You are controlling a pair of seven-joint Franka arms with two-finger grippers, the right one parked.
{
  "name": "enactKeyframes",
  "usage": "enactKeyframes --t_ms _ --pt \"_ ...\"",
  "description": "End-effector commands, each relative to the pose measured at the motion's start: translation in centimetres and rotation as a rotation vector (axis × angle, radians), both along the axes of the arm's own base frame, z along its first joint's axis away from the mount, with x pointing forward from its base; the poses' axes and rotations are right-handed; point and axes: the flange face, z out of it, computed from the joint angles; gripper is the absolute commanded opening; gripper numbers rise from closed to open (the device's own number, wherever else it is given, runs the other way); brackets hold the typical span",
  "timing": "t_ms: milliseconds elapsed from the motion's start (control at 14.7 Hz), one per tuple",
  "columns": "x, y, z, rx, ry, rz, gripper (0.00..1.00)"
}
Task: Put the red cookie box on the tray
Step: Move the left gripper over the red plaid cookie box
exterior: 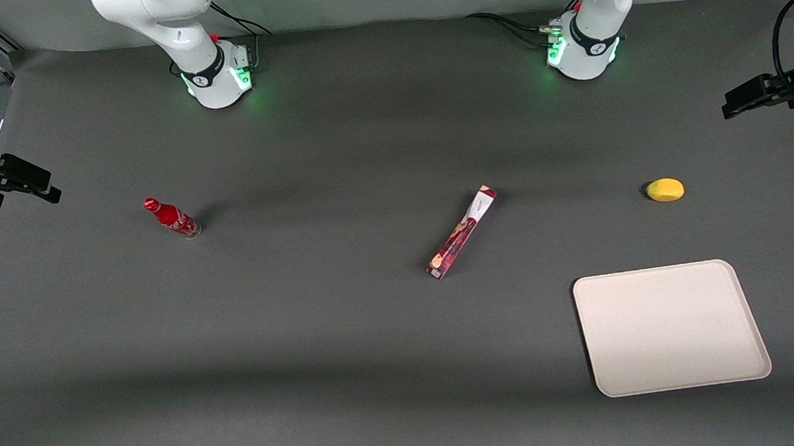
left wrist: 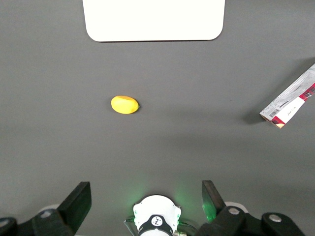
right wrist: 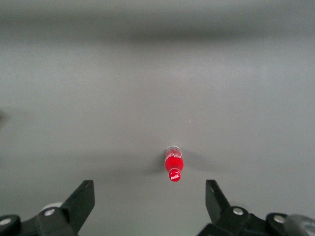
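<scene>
The red cookie box (exterior: 462, 232) (left wrist: 290, 103) lies flat and slanted on the dark table near its middle, with its white label end farther from the front camera. The cream-white tray (exterior: 671, 327) (left wrist: 152, 19) lies toward the working arm's end, nearer to the front camera than the box, and has nothing on it. My gripper (left wrist: 145, 189) hangs high over its own arm's base (exterior: 585, 50), well apart from both box and tray. It is open, and nothing sits between its fingers (left wrist: 81, 194).
A yellow lemon (exterior: 665, 190) (left wrist: 124, 104) rests between the working arm's base and the tray. A small red soda bottle (exterior: 171, 218) (right wrist: 173, 167) stands toward the parked arm's end. Black grippers (exterior: 764, 95) jut in at the table's ends.
</scene>
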Motion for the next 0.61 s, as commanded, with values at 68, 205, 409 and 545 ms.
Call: enactKeyframes --t_ms 68,205,409,545 --pt "-0.3 -1.1 0.4 -0.005 -0.02 -0.043 1.0" --pt "0.1 -2.3 -0.3 -0.007 -0.012 -0.066 1.0" --pt "0.7 -8.5 -1.0 -0.066 -0.025 -0.136 1.0" --pt "1.1 -12.4 -1.7 -0.123 -0.047 -0.174 1.0"
